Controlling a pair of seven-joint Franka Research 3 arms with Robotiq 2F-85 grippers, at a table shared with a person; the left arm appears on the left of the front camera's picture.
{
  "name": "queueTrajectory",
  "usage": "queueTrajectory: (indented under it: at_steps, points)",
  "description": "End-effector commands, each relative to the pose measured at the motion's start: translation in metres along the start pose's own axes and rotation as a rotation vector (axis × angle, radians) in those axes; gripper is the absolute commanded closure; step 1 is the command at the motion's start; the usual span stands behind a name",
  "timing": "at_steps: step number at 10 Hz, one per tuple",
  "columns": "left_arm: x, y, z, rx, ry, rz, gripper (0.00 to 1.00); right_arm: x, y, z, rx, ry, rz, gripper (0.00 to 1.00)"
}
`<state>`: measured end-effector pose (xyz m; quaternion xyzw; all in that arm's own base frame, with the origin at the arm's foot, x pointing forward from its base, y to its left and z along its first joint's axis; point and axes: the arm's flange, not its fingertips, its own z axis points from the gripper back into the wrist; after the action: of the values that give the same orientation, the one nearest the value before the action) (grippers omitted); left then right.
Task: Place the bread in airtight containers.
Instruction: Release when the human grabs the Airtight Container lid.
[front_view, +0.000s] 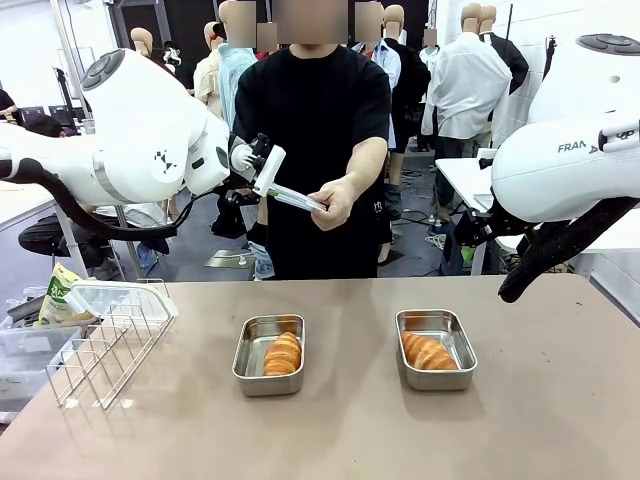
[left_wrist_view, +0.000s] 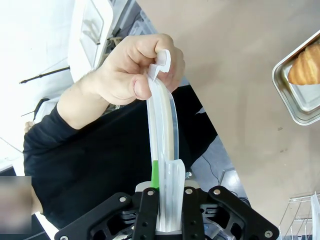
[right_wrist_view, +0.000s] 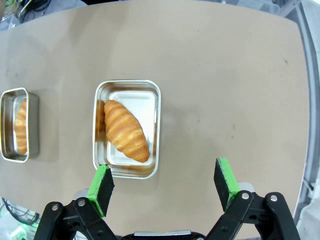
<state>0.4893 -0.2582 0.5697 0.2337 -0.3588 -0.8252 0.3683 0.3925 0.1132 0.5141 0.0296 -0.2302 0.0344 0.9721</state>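
While left jaws clamp a lid, right jaws gape above tinned bread

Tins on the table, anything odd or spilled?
Nothing spilled. The left tin and right tin each hold one roll, uncovered; a lid is held off the table between the left gripper and the person's hand.

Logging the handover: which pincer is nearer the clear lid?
Left. The left pincer grips one end of the lid, a person's hand the other; the right pincer hangs open over the table near a tin.
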Motion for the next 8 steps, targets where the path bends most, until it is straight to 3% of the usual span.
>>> queueTrajectory:
  at_steps: [1, 8]
  points:
    - [-0.0015, 0.0035, 0.002, 0.007, 0.003, -0.001, 1.0, -0.0001, -0.0007, -0.0006, 0.009, 0.004, -0.003, 0.0]
    - [-0.0015, 0.0035, 0.002, 0.007, 0.003, -0.001, 1.0, -0.0001, -0.0007, -0.0006, 0.009, 0.004, -0.003, 0.0]
